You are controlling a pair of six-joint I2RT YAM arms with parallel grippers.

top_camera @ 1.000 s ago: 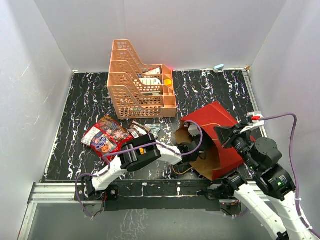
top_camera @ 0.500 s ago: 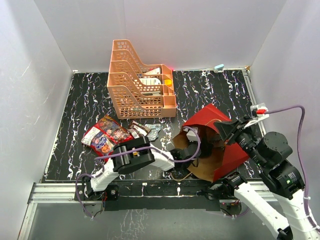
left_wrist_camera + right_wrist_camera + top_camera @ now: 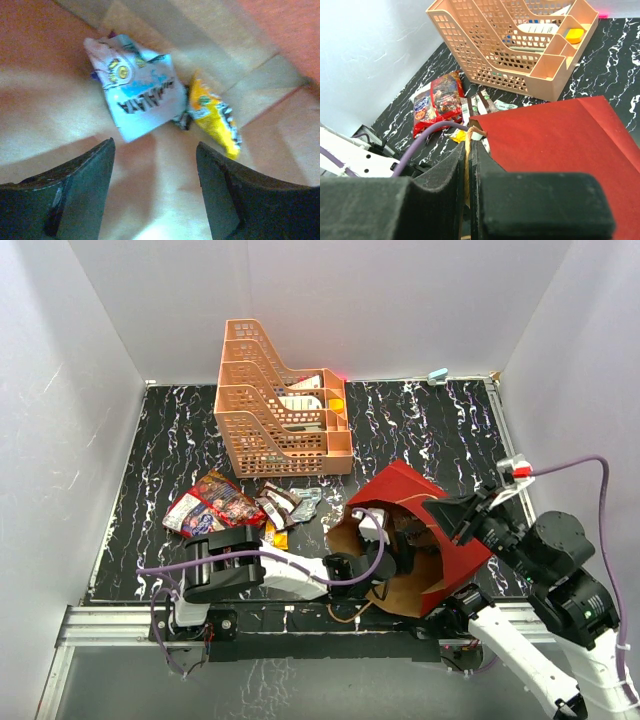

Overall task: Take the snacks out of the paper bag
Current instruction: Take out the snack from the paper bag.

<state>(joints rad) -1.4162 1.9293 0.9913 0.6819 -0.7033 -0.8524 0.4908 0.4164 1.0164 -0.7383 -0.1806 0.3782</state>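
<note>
The dark red paper bag (image 3: 425, 510) lies on its side at the front right, its mouth to the left. My right gripper (image 3: 468, 150) is shut on the bag's cord handle and holds it up. My left gripper (image 3: 155, 155) is open and empty inside the bag, over the kraft floor. Just ahead of it lie a pale blue packet (image 3: 137, 95) and a yellow packet (image 3: 216, 117). Outside, the large red bag (image 3: 205, 512) and several small wrappers (image 3: 285, 502) lie on the table left of the paper bag. A yellow wrapper (image 3: 280, 536) lies near them.
The orange lattice tray rack (image 3: 280, 405) with its own items stands at the back centre. The black marbled table (image 3: 420, 420) is walled in white. My left arm (image 3: 235, 565) stretches across the front edge into the bag.
My left arm has stretched lower and further into the bag. My right gripper has lifted the bag's rim, tipping the bag and shifting it left.
</note>
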